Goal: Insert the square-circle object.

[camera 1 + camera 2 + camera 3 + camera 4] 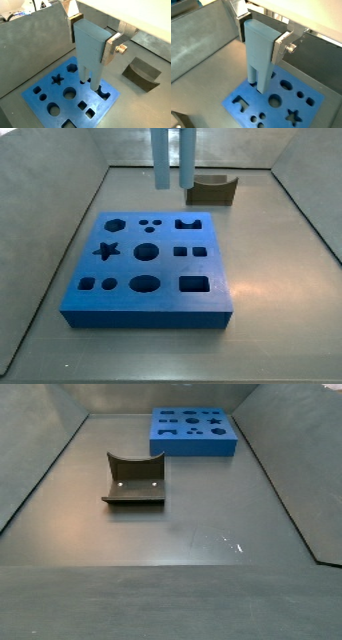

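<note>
My gripper (92,37) is shut on the square-circle object (90,55), a tall pale blue-grey piece with two prongs pointing down. Both wrist views show the silver fingers (280,44) clamping its upper end (259,60). The blue board (47,95) with several shaped holes lies below it. The prongs hang over the board's edge region, near the holes there, and are not in any hole. In a side view the piece (171,158) hangs from the top edge above the far side of the board (167,268); the gripper itself is out of frame there.
The dark fixture (140,75) stands on the grey floor beside the board, seen in both side views (211,191) (134,479). The board sits at the far end in a side view (194,444). Grey sloping walls enclose the floor.
</note>
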Robot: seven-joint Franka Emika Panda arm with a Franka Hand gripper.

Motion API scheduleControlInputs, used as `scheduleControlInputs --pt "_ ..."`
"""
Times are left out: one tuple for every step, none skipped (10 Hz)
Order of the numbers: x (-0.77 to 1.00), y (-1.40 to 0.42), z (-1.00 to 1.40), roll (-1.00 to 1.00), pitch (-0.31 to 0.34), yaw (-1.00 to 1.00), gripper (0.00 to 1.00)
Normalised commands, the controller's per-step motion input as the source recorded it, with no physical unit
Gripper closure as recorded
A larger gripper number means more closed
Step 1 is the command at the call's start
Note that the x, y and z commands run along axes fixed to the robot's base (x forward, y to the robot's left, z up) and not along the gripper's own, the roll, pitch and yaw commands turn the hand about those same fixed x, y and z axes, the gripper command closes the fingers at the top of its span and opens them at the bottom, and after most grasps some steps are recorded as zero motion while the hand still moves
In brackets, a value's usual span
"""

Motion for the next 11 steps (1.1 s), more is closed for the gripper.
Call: scheduleControlInputs --pt "-0.51 -0.7 -0.85 0.0 0.139 0.03 1.0" --pt "-0.43 -0.74 -0.84 0.0 0.157 0.06 1.0" --pt "-0.3 -0.77 -0.78 0.0 0.181 0.14 1.0" --pt "-0.29 -0.71 -0.67 0.0 0.176 0.16 1.0" --pt "-0.32 -0.34 -0.35 -0.17 0.14 0.37 1.0" --pt "-0.37 -0.19 -0.21 -0.31 0.167 0.36 1.0" --pt "-0.68 -0.05 -0.33 -0.32 0.0 0.24 1.0" --pt "-0.63 -0.08 -0.15 -0.06 -0.067 0.09 1.0" --pt "-0.48 -0.16 -0.13 -0.01 -0.057 0.0 1.0" --pt "-0.26 -0.13 -0.15 0.0 -0.001 -0.27 1.0" --pt "-0.24 -0.08 -0.16 0.0 0.0 -0.19 1.0"
